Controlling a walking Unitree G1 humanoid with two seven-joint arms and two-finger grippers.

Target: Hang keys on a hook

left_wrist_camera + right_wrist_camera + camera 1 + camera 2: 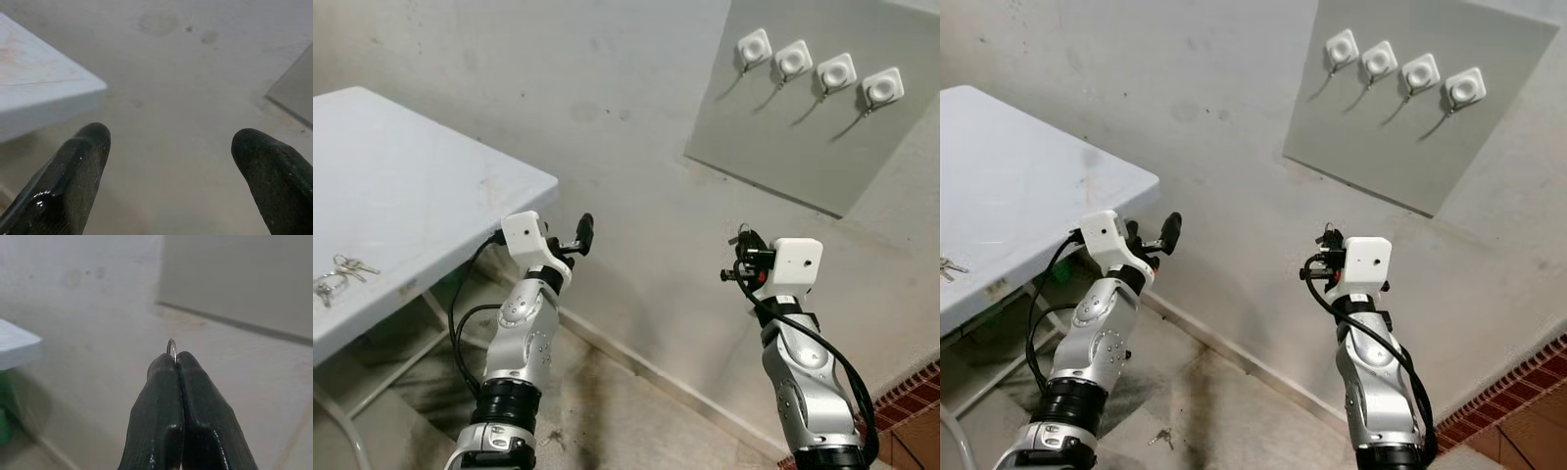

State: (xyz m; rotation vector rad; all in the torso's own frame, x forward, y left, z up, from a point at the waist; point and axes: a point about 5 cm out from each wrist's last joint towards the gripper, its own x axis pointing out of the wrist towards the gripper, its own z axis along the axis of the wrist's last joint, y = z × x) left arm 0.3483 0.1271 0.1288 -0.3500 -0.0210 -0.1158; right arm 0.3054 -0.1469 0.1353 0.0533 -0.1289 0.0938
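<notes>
Metal key ring [171, 347], seemingly, pinched in right end effector [176, 363].

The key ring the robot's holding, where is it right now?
The key ring is pinched at the tips of the shut right gripper, raised before the wall, below and left of the grey board with its four hooks.
</notes>
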